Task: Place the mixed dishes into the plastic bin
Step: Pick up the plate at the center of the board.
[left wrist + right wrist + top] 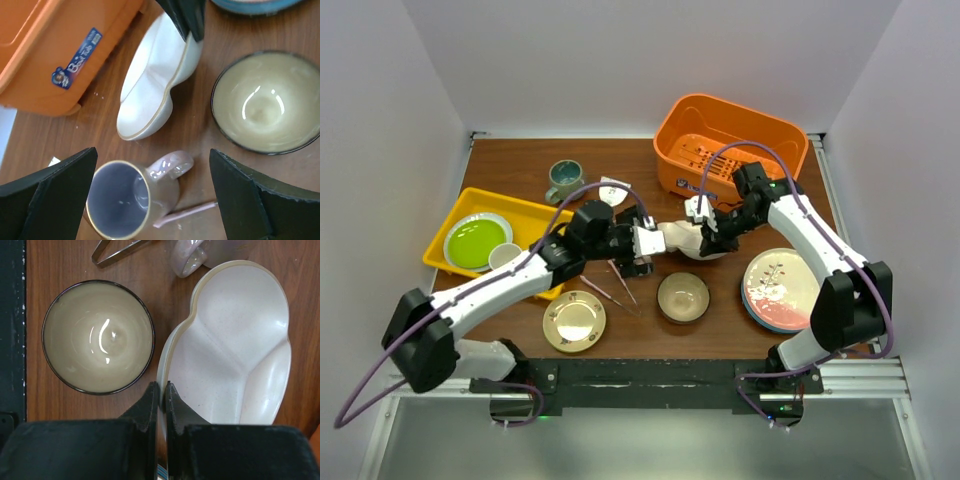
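Note:
My right gripper point(162, 386) is shut on the rim of the white divided dish point(235, 345), which is held up above the table; both show in the top view, the gripper point(705, 232) and the dish point(680, 240). My left gripper point(152, 167) is open, its jaws on either side of a lavender mug point(132, 197) standing upright, not touching it; in the top view the gripper point(642, 250) is just left of the dish. The orange bin point(730, 145) stands at the back right. A bronze bowl point(683, 297) sits in front of the dish.
A pink floral plate point(780, 288) lies at the right. A cream plate point(574, 320) is at the front left. A yellow tray point(535, 215) holds a lime-green plate point(477, 243) and a small cup point(503, 257). A teal mug point(564, 178) stands at the back. Thin pink tongs point(615, 285) lie under my left gripper.

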### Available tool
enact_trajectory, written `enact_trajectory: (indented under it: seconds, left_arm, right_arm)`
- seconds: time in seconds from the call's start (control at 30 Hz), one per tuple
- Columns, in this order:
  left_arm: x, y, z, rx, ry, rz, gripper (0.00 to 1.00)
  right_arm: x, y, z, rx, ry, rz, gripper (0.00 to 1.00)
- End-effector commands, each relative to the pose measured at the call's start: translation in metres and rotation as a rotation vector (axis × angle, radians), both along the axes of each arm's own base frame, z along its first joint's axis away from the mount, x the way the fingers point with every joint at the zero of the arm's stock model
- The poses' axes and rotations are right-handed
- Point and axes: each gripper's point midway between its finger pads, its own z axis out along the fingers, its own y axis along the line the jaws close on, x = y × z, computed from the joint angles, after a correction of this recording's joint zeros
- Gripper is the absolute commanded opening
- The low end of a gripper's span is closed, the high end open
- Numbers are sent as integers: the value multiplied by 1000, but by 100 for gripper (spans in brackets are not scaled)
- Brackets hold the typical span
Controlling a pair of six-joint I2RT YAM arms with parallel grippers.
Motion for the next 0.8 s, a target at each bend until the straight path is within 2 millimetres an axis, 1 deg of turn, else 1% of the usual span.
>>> enact_trajectory:
  seconds: [0.0,0.07,0.13,0.17,0.23,0.27,0.3,0.33,0.37,0.47,0.63,0.77]
  left_arm:
    - [16,-28,13,57,-237,-206,100]
    - [22,-38,7,71,-226,-230,98]
    - [25,-44,1,79,-214,-253,96]
    - [26,-51,-3,76,-199,-274,95]
    - [26,-57,-7,68,-176,-291,91]
    - [26,-63,-10,62,-159,-312,86]
    - [26,-65,-13,65,-146,-317,83]
    - [28,-68,-11,60,-144,-318,80]
    - [29,-69,-20,75,-120,-320,73]
    - [31,-70,-31,98,-93,-316,66]
    - [32,-72,-40,110,-84,-313,65]
    - [34,-71,-52,133,-67,-306,64]
  right_arm:
    - [10,14,43,138,-138,67,0]
    - [8,13,41,139,-132,71,0]
    - [6,12,41,142,-136,77,0]
    - [5,11,41,143,-134,74,0]
    - [4,10,40,150,-133,79,0]
    - [4,9,40,151,-132,77,0]
    - [4,9,40,152,-134,83,0]
    - [4,8,41,160,-133,81,0]
    - [4,7,41,162,-126,78,0]
    - [3,5,45,177,-129,82,0]
    - [0,6,52,195,-145,90,0]
    - [-3,6,53,200,-140,97,0]
